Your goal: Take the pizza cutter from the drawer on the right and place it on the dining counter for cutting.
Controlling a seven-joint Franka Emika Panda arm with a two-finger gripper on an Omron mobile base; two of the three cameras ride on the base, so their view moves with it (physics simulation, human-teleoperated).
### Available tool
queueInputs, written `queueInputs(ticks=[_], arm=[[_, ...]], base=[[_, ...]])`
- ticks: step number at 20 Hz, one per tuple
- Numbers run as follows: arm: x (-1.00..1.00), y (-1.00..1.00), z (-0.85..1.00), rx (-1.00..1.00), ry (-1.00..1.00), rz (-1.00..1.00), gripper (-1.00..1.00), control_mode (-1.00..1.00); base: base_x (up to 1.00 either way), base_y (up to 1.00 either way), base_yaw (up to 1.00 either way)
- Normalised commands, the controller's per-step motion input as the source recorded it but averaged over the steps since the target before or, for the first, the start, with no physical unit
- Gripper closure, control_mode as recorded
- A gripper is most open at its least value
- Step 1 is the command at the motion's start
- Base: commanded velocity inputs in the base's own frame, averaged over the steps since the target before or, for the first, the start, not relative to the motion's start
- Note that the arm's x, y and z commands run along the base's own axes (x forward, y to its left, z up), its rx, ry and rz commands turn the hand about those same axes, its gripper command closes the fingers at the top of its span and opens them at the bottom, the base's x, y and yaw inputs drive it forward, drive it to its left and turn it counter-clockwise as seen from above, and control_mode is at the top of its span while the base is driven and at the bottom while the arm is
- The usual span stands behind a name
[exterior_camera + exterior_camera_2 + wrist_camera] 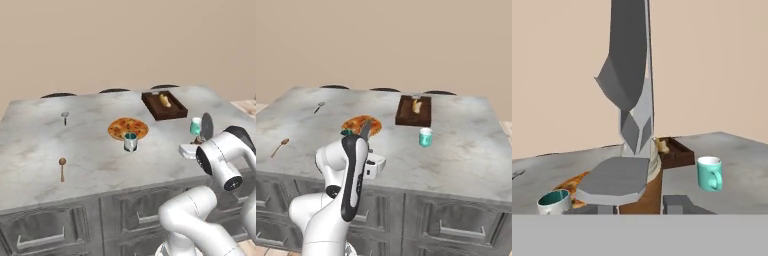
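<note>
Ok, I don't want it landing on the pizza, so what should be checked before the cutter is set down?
1. Cutter held in the hand: ok, the brown handle sits in its grip, blade up.
2. Hand over the counter: ok, above its near edge.
3. Clear of the pizza: ok, the pizza lies further in and to one side.
4. Clear of the mug: ok, it stands apart, beyond the hand.
5. Clear of the can: ok, bare marble lies between.
6. Height above the marble: cannot tell.
</note>
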Motion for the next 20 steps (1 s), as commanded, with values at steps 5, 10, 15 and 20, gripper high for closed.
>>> queueInputs(ticks=[5, 10, 15, 20], arm=[[0.00, 0.00, 0.00, 0.00, 0.00, 0.00, 1.00, 1.00], [0.00, 0.00, 0.00, 0.00, 0.00, 0.00, 1.00, 1.00], [0.13, 0.09, 0.00, 0.00, 0.01, 0.02, 1.00, -1.00], [0.74, 0.49, 0.00, -0.01, 0.20, 0.09, 1.00, -1.00]], base=[[0.44, 0.12, -0.16], [0.55, 0.20, 0.00], [0.50, 0.30, 0.01], [0.00, 0.00, 0.00]])
